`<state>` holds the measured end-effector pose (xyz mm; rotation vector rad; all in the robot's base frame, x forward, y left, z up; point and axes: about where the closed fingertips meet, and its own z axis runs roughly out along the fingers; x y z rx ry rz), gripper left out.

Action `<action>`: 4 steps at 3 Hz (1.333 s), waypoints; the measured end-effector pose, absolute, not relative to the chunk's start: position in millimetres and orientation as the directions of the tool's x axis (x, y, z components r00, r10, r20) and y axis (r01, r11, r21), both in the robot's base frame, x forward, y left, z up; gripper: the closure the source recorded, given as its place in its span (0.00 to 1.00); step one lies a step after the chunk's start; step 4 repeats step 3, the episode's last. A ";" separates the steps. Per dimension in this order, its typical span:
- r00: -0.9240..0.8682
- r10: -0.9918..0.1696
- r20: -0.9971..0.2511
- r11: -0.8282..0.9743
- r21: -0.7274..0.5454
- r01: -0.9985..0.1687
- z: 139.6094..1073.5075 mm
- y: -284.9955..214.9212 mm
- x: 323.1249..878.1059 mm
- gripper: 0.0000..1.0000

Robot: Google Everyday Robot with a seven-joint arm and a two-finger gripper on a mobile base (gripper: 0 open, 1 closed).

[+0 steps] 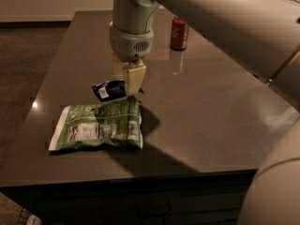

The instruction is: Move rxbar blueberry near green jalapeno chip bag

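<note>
- The dark table [215, 121] lies under the pincer on every side. Its nearest edge is well below and in front of the pincer in the camera view.
- The pale arm [220, 18] comes in from the upper right. It ends in a grey wrist housing directly above the pincer, pointing straight down.
- The green jalapeno chip bag [98, 125] lies flat just below and to the left of the pincer in the view. Its long axis runs left to right, and its upper right corner sits almost under the fingertips.
- The gripper [129, 89] hangs low over the table with its cream fingers [134, 78] pointing down. They are opening at one end of the bar and hold nothing else.
- The red soda can [179, 33] stands upright, well beyond the pincer and to its right. It is clear of any path toward the bag.
- The rxbar blueberry [109, 89] sticks out to the left of the fingertips, being released at its right end.
  - Its long axis runs roughly left to right, close to parallel with the bag's top edge.
  - It sits just above that edge, so near that I cannot tell whether the two touch.
  - The bar looks to be where the task wants it. What seems left is to finish the release, without dropping the bar onto the bag.
</note>
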<state>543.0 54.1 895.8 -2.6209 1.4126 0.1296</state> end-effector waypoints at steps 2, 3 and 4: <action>0.553 -0.819 -0.156 -0.540 -0.119 -0.833 896.7 57.9 544.0 0.00; 0.553 -0.819 -0.156 -0.540 -0.119 -0.833 896.7 58.0 544.0 0.00; 0.553 -0.819 -0.156 -0.540 -0.119 -0.833 896.7 58.0 544.0 0.00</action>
